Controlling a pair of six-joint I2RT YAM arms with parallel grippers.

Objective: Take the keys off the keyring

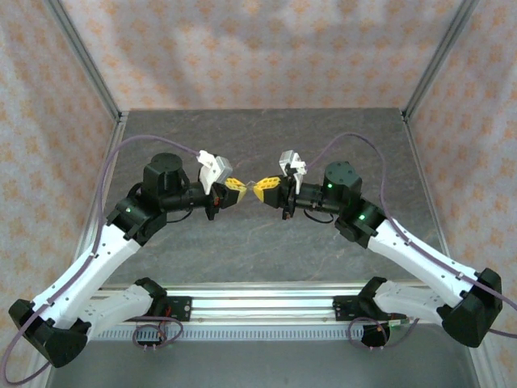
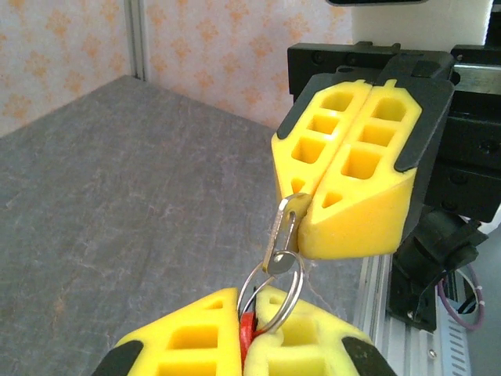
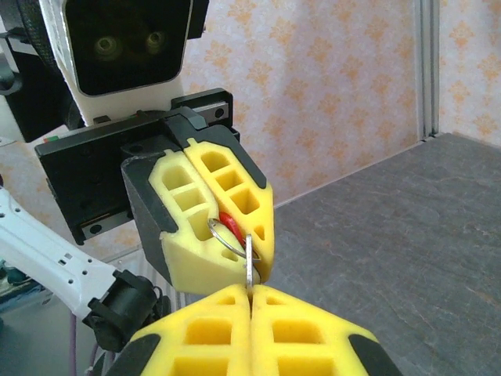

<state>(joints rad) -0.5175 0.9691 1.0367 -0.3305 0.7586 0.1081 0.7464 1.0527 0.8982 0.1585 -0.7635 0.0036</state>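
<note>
Left tool (image 1: pixel 241 189) is clamped on the red keyring (image 2: pixel 247 333), right tool (image 1: pixel 258 191) is clamped on the key (image 2: pixel 283 235), above the bench (image 1: pixel 266 137).

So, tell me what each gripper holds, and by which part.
The left gripper pinches the red keyring tag; the right gripper pinches the key by its blade end.

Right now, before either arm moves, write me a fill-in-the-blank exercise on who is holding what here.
1. The ___ keyring is clamped in the left gripper.
2. The right gripper holds the key between its ___ fingertips.
3. The thin metal ring passes through a hole in the ___.

Missing words: red; yellow; key.
</note>
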